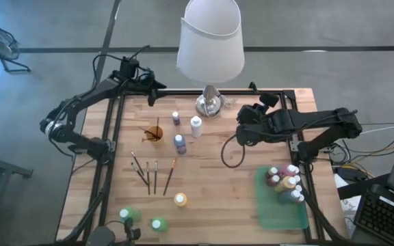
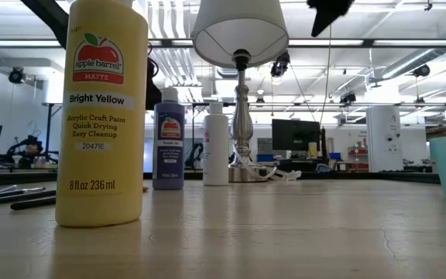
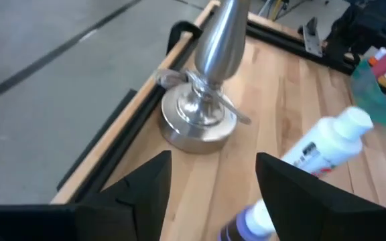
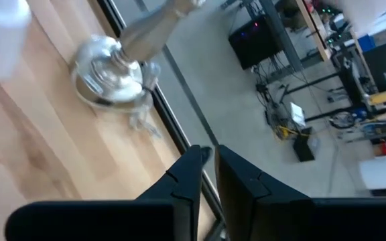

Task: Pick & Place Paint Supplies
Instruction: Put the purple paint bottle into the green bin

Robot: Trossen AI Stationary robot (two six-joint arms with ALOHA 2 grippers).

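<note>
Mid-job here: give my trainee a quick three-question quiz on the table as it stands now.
1. True or false: the green tray already holds several paint bottles.
2. Which hand has its fingers apart: left hand or right hand?
3. What lies on the wood between the orange-brown cup and the yellow bottle?

Key: 1 true. 2 left hand. 3 the paintbrushes.

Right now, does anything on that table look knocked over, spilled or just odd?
Nothing looks spilled or broken. The paintbrushes lie loose and fanned out rather than lined up, and the lamp is an odd thing among paint. The bottles in the green tray stand huddled in one corner.
</note>
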